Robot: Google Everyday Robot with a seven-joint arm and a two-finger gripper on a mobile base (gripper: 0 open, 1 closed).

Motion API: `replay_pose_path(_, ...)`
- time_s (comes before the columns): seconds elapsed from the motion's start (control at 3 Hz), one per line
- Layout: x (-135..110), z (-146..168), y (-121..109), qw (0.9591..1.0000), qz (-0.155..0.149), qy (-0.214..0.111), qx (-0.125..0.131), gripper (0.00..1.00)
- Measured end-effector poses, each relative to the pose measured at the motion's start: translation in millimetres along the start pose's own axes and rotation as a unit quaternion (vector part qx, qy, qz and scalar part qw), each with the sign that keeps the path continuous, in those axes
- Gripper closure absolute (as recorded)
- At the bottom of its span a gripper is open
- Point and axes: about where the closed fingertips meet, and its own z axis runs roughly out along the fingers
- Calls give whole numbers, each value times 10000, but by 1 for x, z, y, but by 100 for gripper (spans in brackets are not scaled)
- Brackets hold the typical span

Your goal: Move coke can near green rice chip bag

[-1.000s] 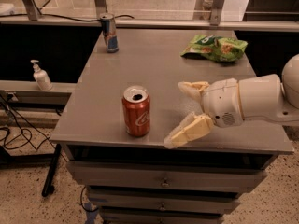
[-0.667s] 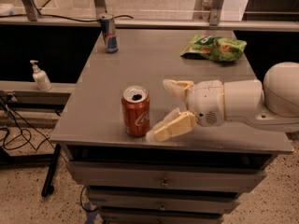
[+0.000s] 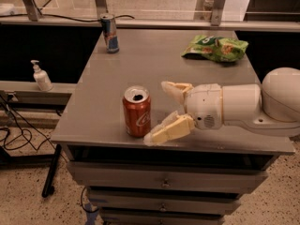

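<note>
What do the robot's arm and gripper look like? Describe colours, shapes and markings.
The gripper, beside the coke can, has two pale yellow, wedge-shaped fingers on a white rounded housing with a small speckled grille. The arm is made of smooth white cylinders ending in a domed joint. No cables show.

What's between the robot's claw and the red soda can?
Nothing: in the camera view, only bare grey metal tabletop separates the open cream end effector from the short red coke can beside it.
</note>
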Motion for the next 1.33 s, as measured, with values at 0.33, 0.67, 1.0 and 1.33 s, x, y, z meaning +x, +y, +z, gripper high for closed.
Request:
replay_pose_path(0.33,2,19,0,9995,-210,-204,-96,0)
replay_pose_path(0.67,1,39,-4,9983,-411,-385,-139,0)
replay_pose_path(1.0,3,53,-7,9973,-514,-496,-137,17)
replay_pose_path(1.33,6,55,-10,9970,-536,-545,-97,41)
